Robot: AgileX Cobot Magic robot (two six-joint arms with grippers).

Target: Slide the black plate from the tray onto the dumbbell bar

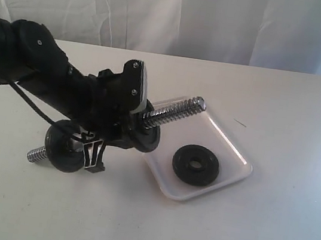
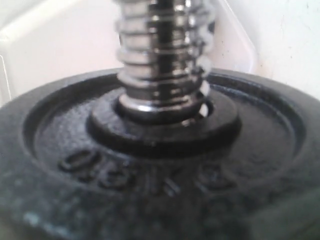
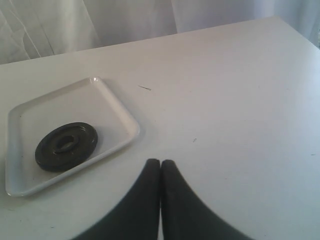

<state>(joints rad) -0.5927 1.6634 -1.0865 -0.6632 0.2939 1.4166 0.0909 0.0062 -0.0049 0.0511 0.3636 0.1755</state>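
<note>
Three round weight discs show in the exterior view, on a white table (image 1: 253,230). The dumbbell bar (image 1: 174,111) lies at a slant, its shiny threaded end reaching over a corner of the tray (image 1: 232,146). One black plate (image 1: 151,135) stands upright, threaded on the bar just beside the tray's edge. The left gripper (image 1: 136,129), on a black arm coming from the left, is right against this plate. Its fingers blend into the dark disc, so whether they clamp it cannot be told. A second plate (image 1: 62,149) sits on the bar near its other end, on the table. A third plate (image 1: 196,164) lies flat inside the tray.

Left wrist view: a close look at the plate beside the gripper, with raised numbers on its face. The bar (image 2: 162,60) passes through its centre hole. White tray (image 2: 45,55) shows behind. No fingers are visible.

Right wrist view: the right gripper (image 3: 160,167) is closed and empty, fingertips pressed together above the bare table (image 3: 240,100). The tray (image 3: 127,117) sits well apart from it, with the third plate (image 3: 66,146) flat inside.
</note>
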